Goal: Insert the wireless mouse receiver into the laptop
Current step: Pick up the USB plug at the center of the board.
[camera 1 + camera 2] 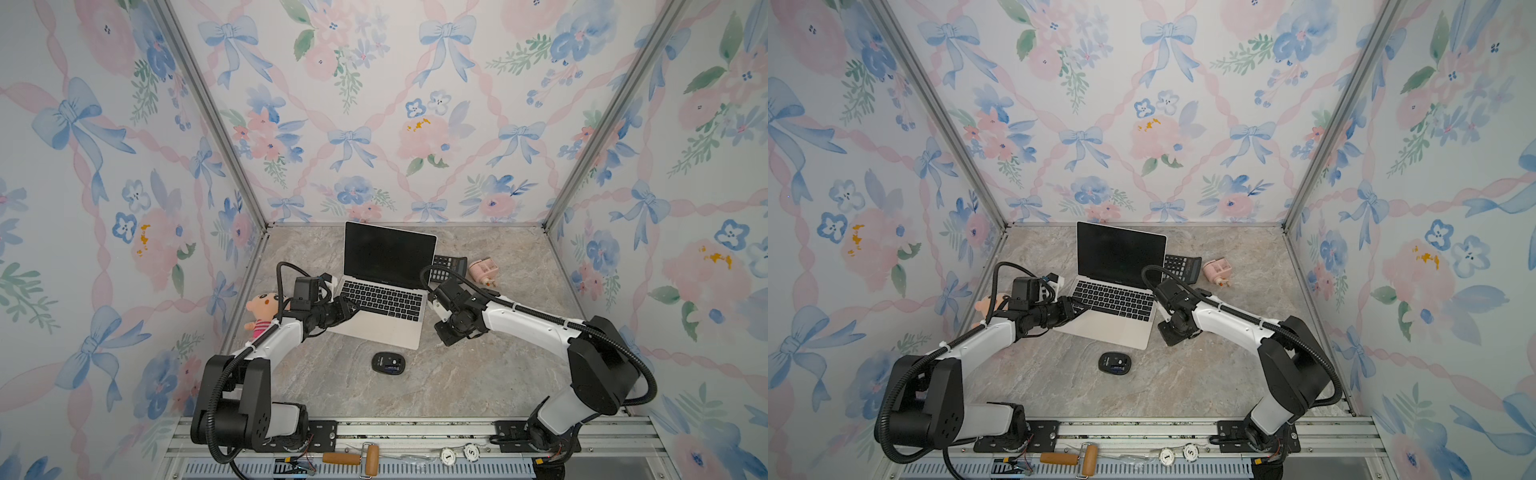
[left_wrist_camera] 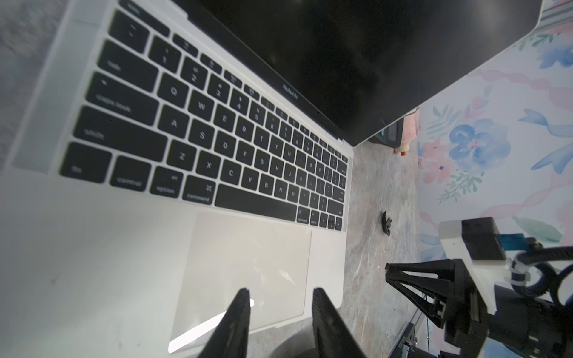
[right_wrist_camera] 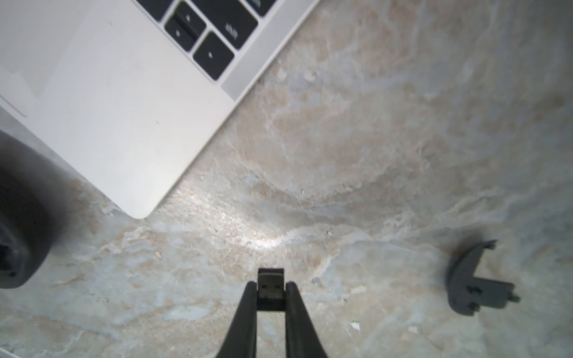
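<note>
The slim silver laptop [image 1: 388, 330] [image 1: 1117, 330] stands open at the middle of the table, its screen black. In the right wrist view my right gripper [image 3: 271, 286] is shut on the tiny dark wireless mouse receiver [image 3: 270, 280], whose plug end sticks out past the fingertips. It hangs low over the marble, just right of the laptop's [image 3: 108, 108] front right corner. In both top views that gripper [image 1: 442, 334] [image 1: 1167, 334] hides the receiver. My left gripper [image 2: 282, 293] [image 1: 353, 309] is open and empty over the left end of the keyboard.
A black mouse [image 1: 387, 363] [image 1: 1115, 363] lies bottom up in front of the laptop. Its curved black cover [image 3: 471, 285] [image 2: 386, 221] lies on the marble right of the laptop. A calculator [image 1: 449, 266] and a pink object [image 1: 484, 270] sit back right. A doll [image 1: 262, 311] lies at the left wall.
</note>
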Robot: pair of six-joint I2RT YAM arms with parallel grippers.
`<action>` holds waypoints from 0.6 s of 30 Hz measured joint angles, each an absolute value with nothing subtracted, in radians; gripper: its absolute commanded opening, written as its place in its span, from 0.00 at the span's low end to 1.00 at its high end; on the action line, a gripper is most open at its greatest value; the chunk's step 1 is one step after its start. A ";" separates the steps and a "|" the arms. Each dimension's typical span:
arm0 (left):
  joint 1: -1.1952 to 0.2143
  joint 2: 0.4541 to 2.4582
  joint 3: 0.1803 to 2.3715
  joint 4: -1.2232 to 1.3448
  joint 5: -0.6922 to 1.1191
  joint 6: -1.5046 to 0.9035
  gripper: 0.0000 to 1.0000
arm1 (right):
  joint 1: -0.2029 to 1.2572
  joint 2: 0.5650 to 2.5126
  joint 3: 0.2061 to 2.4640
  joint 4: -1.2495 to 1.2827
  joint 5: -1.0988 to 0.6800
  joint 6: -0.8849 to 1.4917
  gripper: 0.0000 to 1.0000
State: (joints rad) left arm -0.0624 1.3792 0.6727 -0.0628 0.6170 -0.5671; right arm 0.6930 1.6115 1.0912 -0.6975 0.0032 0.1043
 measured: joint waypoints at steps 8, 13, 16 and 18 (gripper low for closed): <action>0.089 1.568 0.853 -0.054 0.665 -0.537 0.38 | 0.649 1.703 1.249 -0.720 -0.002 -0.113 0.13; 0.133 1.710 0.937 -0.043 0.671 -0.534 0.37 | 0.632 1.830 1.340 -0.736 0.022 -0.205 0.12; 0.133 1.781 0.977 -0.039 0.671 -0.535 0.36 | 0.630 1.885 1.376 -0.743 0.027 -0.259 0.11; 0.131 1.832 1.014 -0.035 0.670 -0.535 0.36 | 0.630 1.913 1.400 -0.751 0.023 -0.298 0.10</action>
State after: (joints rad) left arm 0.1307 1.8317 1.0138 -0.0353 0.6704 -0.5350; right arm 0.6296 1.9125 1.4002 -0.7513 0.0227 -0.2981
